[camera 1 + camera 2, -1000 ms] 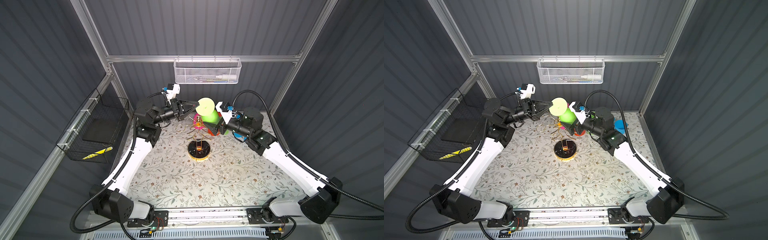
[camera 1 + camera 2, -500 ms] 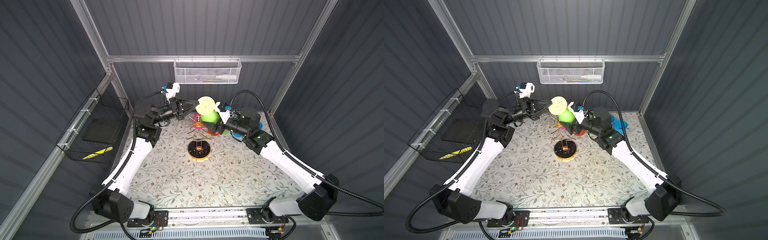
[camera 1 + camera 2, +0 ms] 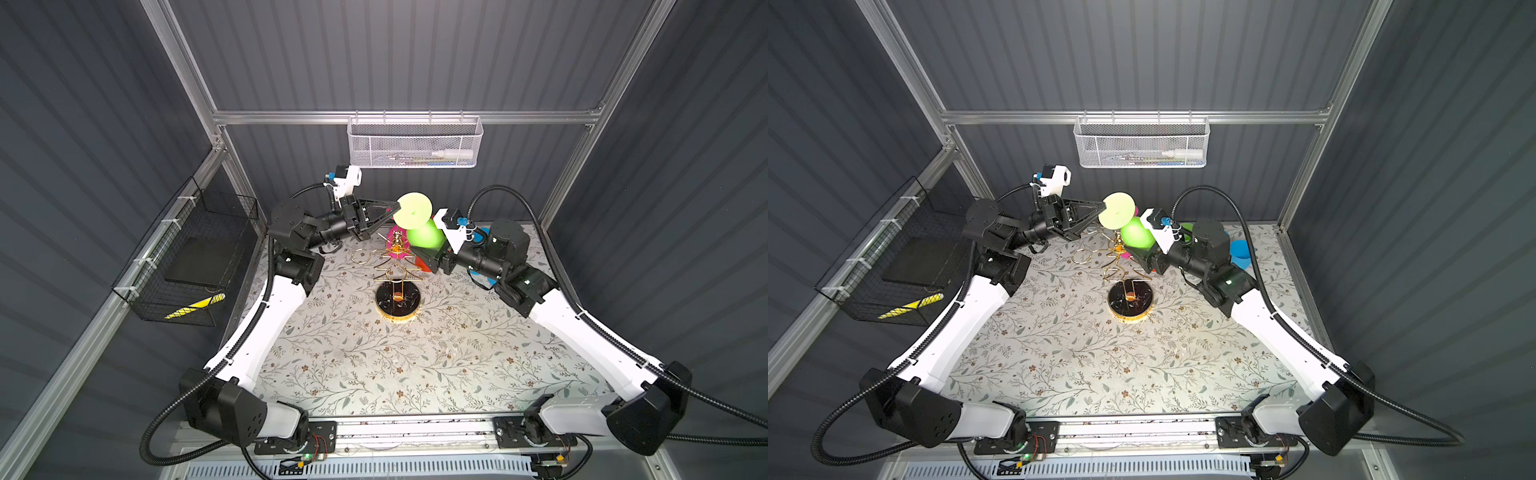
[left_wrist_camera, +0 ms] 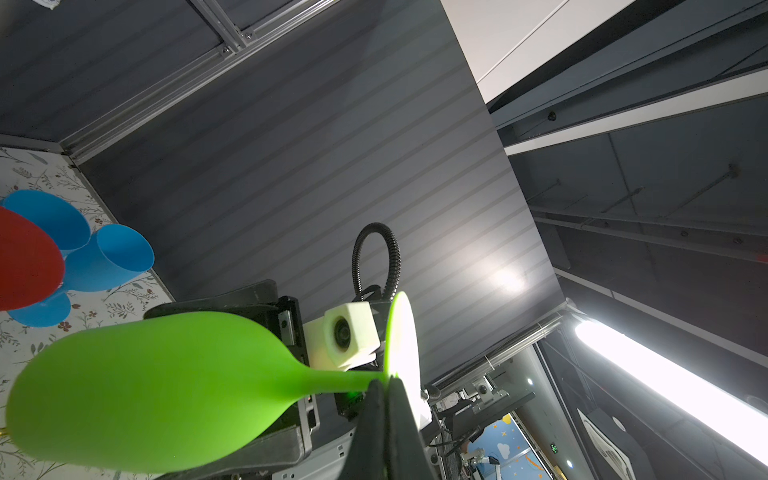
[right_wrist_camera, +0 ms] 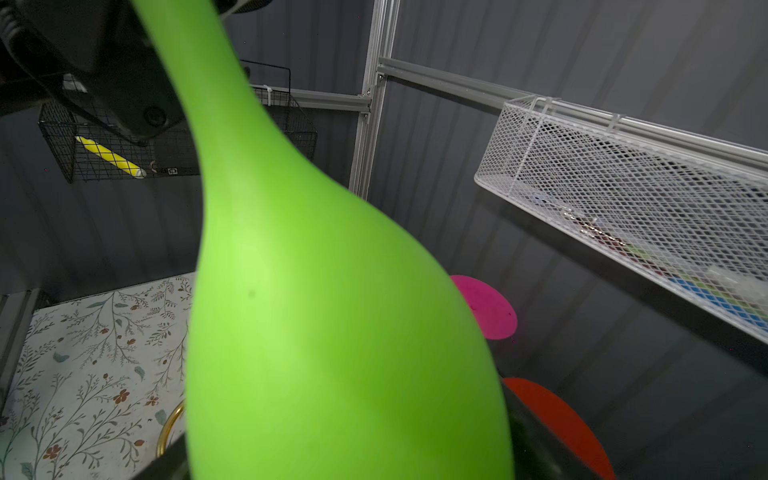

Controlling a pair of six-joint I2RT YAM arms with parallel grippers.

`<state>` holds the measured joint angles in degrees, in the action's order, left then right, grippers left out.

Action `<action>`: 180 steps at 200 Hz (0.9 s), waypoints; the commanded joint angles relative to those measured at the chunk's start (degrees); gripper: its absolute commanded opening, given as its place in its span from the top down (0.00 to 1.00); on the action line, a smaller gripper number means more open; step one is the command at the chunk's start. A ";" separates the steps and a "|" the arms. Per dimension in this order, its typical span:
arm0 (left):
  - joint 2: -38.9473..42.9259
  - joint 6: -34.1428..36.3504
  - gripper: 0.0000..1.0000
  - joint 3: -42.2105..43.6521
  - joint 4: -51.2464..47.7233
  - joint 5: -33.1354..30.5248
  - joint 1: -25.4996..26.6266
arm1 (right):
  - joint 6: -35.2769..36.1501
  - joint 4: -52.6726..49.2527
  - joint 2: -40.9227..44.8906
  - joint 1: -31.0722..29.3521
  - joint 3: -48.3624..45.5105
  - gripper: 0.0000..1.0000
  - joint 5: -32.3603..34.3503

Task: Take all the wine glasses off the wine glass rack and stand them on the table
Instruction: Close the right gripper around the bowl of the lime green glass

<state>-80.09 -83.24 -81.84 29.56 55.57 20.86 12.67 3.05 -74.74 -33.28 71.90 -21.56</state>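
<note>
The left jaws are pinched together on the edge of the pale foot [image 3: 412, 210] of the green wine glass [image 3: 424, 239], close to where the stem [image 4: 336, 380] meets it. The right jaws are set wide on either side of the bowl [image 4: 158, 386]; whether they press on it cannot be told. The glass is held in the air, tilted with its foot uppermost, just above and behind the top of the wine glass rack [image 3: 395, 266], which stands on the bench [image 3: 415, 365]. No gold wire is seen around the stem in the left wrist view, so the glass is judged to be free of the rack's looped arms. The step in hand is taken to be a handover from foot to bowl. A firm hold on the bowl by the right jaws is called for before the foot is let go. The glass can then be carried clear of the rack and of the red glass [image 4: 25, 262] nearby.
</note>
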 commanded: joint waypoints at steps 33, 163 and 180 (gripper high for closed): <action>-1.03 0.25 1.00 0.28 2.66 0.33 0.05 | -2.21 -0.79 1.94 -1.15 0.31 0.01 0.38; -0.94 -1.67 1.00 1.96 4.98 0.37 0.06 | -2.69 -0.19 -0.78 -2.38 1.98 0.20 1.70; -1.08 -2.03 1.00 1.50 5.58 0.29 0.03 | -2.83 -0.22 -0.17 -2.44 1.43 0.21 1.70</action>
<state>-80.93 -84.79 -79.37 31.18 55.99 21.02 10.55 2.22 -76.14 -35.11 72.86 -19.27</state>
